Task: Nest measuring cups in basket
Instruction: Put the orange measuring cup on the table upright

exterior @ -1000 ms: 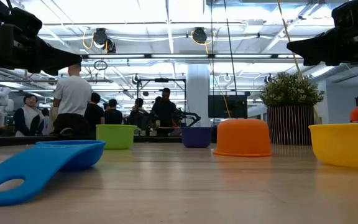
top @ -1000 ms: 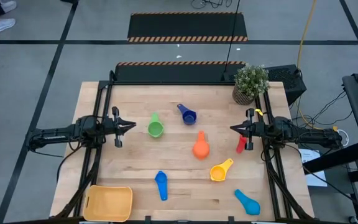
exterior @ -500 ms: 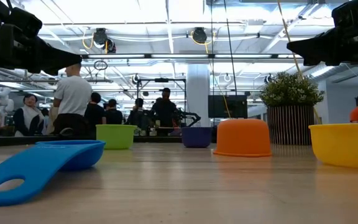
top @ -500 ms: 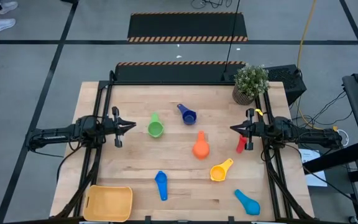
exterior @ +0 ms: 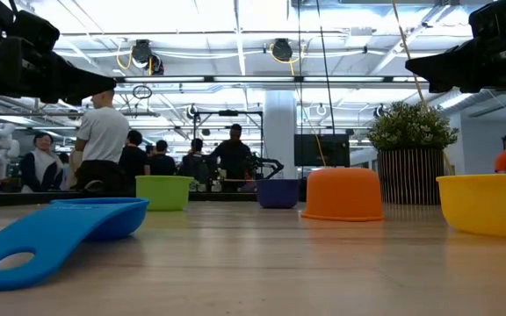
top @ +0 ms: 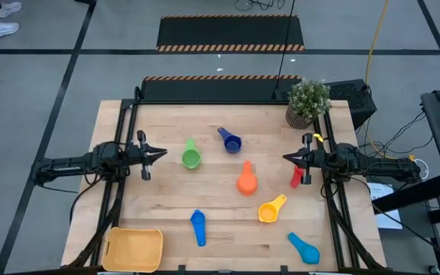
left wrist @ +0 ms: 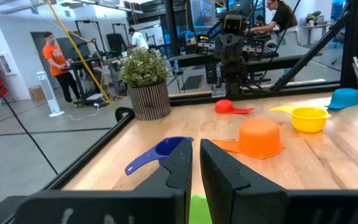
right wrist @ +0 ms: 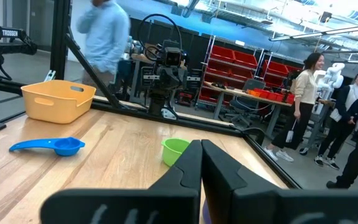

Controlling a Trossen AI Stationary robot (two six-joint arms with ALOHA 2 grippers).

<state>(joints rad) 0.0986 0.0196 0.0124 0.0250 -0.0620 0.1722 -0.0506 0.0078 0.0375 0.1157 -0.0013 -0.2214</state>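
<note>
Nothing on the table had moved; both grippers, left (top: 157, 155) and right (top: 288, 159), hung closed and empty at the sides. Seven measuring cups (top: 247, 180) lay scattered, and the basket (top: 134, 249) at the near-left corner held none.

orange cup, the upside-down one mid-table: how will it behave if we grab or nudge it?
The orange cup sits mouth-down on a wide rim, so it probably slides rather than tips or rolls. It looks like thin rigid plastic, likely light. Its smooth dome may slip; the short handle looks the safer grip.
</note>
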